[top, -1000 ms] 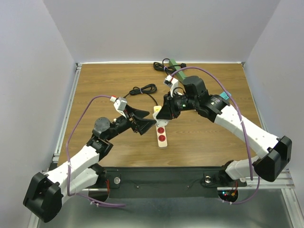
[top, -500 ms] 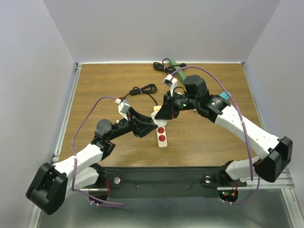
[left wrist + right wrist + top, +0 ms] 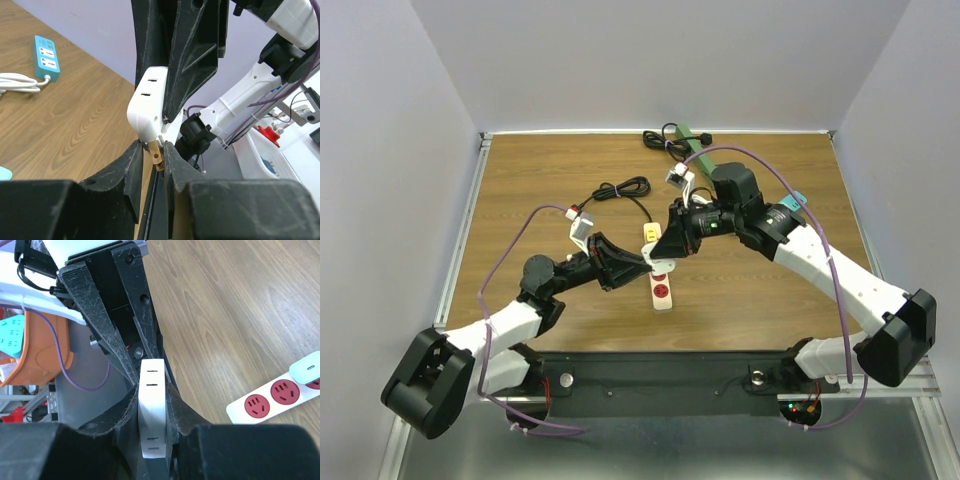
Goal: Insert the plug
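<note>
A white plug [image 3: 152, 410] with slotted faces sits clamped between my right gripper [image 3: 152, 390] jaws, which are shut on its body. Seen from the left wrist, the plug [image 3: 147, 100] hangs from the right gripper's black fingers [image 3: 192, 50], and its brass prong [image 3: 157, 152] points down between my left gripper [image 3: 155, 150] jaws, which are closed in on the prong. From above, both grippers meet just over the white power strip [image 3: 662, 292] with red sockets; the left gripper [image 3: 642, 262] comes from the left, the right gripper [image 3: 665, 248] from the right. The plug itself is visible there.
A pale adapter [image 3: 307, 367] sits in the strip's far end. A coiled black cable [image 3: 620, 188] lies behind the left arm. A teal power strip [image 3: 46, 56] with a white cord lies to the right, and a green strip [image 3: 695, 142] with cables lies at the back edge.
My left arm has reached rightwards to the right gripper, and its jaws have gone from wide open to closed around the plug's prong. The right gripper kept its hold and barely moved.
</note>
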Action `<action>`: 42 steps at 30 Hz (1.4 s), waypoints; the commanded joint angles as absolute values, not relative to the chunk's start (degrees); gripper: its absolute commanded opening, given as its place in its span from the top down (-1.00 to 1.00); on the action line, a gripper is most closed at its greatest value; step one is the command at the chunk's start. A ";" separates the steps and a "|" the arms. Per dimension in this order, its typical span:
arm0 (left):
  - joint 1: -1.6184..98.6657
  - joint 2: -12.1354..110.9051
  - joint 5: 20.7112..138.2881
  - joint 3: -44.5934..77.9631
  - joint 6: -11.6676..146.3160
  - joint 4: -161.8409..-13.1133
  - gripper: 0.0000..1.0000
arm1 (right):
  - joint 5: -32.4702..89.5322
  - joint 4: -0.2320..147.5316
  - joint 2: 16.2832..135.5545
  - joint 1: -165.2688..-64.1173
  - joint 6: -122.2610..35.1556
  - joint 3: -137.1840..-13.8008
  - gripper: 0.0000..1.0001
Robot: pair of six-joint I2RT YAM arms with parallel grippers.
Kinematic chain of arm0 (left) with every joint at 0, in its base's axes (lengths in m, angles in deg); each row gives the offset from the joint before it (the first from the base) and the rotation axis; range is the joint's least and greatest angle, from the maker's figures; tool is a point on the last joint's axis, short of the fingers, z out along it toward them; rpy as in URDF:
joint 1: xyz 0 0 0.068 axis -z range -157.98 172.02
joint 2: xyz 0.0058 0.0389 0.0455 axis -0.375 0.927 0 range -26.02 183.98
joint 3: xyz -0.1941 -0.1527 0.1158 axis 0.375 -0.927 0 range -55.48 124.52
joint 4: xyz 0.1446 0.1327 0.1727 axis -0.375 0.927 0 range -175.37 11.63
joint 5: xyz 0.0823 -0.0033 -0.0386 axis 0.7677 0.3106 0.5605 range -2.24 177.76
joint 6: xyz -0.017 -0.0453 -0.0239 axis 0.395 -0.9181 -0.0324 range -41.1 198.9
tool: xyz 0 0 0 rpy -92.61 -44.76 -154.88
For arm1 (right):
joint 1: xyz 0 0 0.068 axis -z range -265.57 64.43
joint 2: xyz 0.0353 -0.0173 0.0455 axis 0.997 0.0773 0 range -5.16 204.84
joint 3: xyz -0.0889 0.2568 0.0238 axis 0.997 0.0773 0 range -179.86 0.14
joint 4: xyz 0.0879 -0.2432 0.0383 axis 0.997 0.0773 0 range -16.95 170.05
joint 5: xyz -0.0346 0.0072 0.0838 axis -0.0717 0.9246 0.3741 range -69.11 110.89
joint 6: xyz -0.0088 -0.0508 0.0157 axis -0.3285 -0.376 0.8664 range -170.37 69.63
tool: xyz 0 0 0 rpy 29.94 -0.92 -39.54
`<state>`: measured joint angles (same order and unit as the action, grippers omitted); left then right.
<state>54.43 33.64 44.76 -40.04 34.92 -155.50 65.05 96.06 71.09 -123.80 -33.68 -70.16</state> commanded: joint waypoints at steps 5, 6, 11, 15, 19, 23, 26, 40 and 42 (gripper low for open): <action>54.81 34.10 39.77 -40.81 32.94 -170.63 1.00 | 67.82 91.86 69.72 -122.22 -32.53 -68.94 0.99; 54.81 34.18 39.86 -40.81 32.85 -171.32 1.00 | 67.82 91.78 69.72 -122.22 -32.44 -68.77 0.99; 54.81 34.71 37.58 -42.65 29.17 -180.71 1.00 | 67.38 90.99 69.20 -121.17 -31.91 -67.19 0.99; 54.81 36.73 35.47 -43.53 23.63 -192.83 1.00 | 69.49 89.50 68.93 -119.41 -31.30 -65.69 0.99; 54.81 40.07 33.71 -43.27 17.83 -200.94 1.00 | 71.60 87.12 69.10 -118.97 -30.33 -63.93 0.99; 54.81 40.69 33.18 -42.65 17.38 -202.18 1.00 | 73.36 84.57 68.93 -118.88 -29.27 -62.79 0.99; 54.81 40.25 33.18 -42.48 17.29 -202.27 1.00 | 73.97 83.08 68.75 -118.88 -28.92 -61.83 0.99; 54.90 34.45 33.36 -42.21 15.62 -202.62 1.00 | 75.73 78.15 69.55 -118.79 -26.29 -58.66 0.99; 54.90 34.36 33.27 -42.13 15.54 -202.79 1.00 | 75.82 77.37 69.46 -118.70 -26.11 -58.31 0.99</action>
<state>54.54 36.70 38.03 -42.29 16.88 -158.34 77.49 82.81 70.61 -120.09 -25.66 -58.95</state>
